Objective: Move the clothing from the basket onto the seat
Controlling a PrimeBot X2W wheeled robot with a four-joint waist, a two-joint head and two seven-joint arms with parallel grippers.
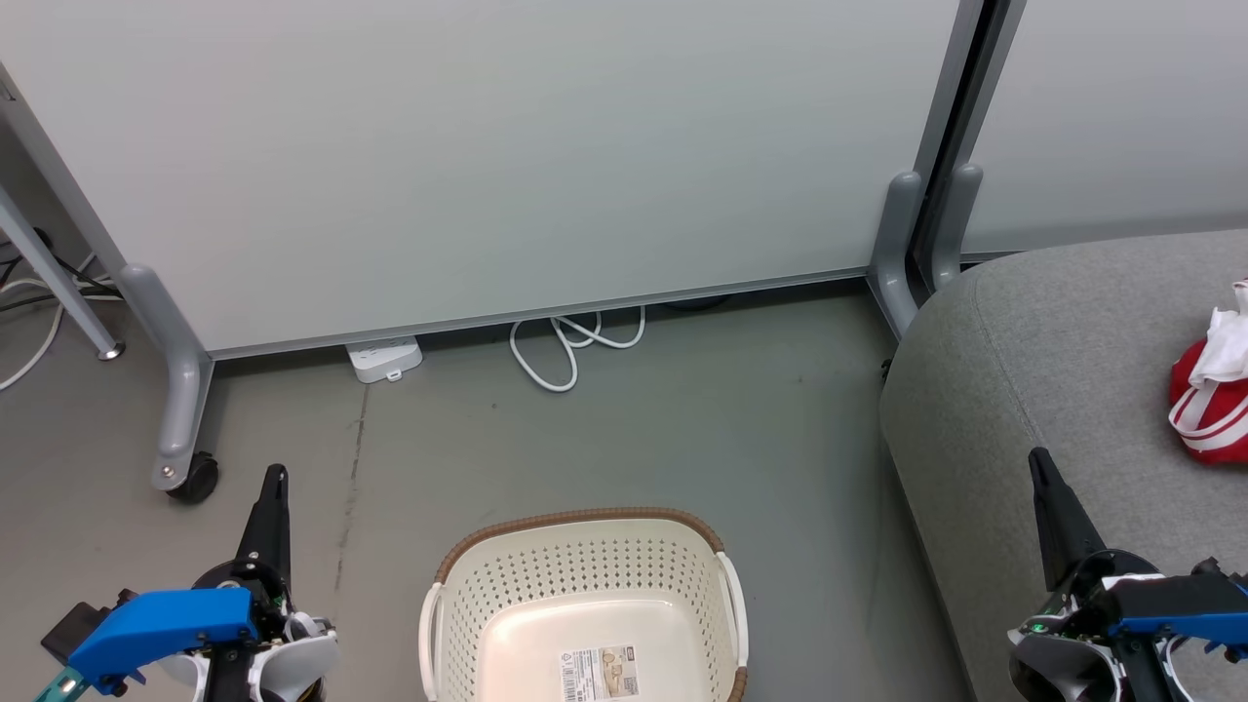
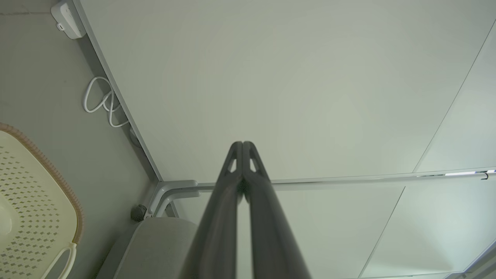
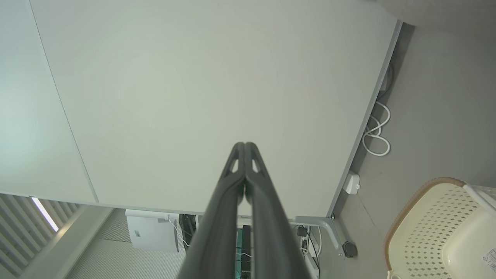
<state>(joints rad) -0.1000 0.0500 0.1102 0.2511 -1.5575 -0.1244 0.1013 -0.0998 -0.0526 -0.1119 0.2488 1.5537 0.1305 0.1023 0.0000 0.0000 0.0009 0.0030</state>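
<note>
The clothing (image 1: 1209, 400) is on the seat (image 1: 1053, 341), basket (image 1: 585, 561) empty. Looks like soft, floppy stuff, so I'd pinch a raised fold. Both left end effector (image 1: 276, 476) and right end effector (image 1: 1038, 458) pressed together, empty.

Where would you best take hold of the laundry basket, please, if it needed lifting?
Probably by its right side handle, coming down from above with the right gripper, opened first. The basket stands upright, and that handle is a thin bar with a slot behind it for one finger; the rest looks too broad to pinch.
</note>
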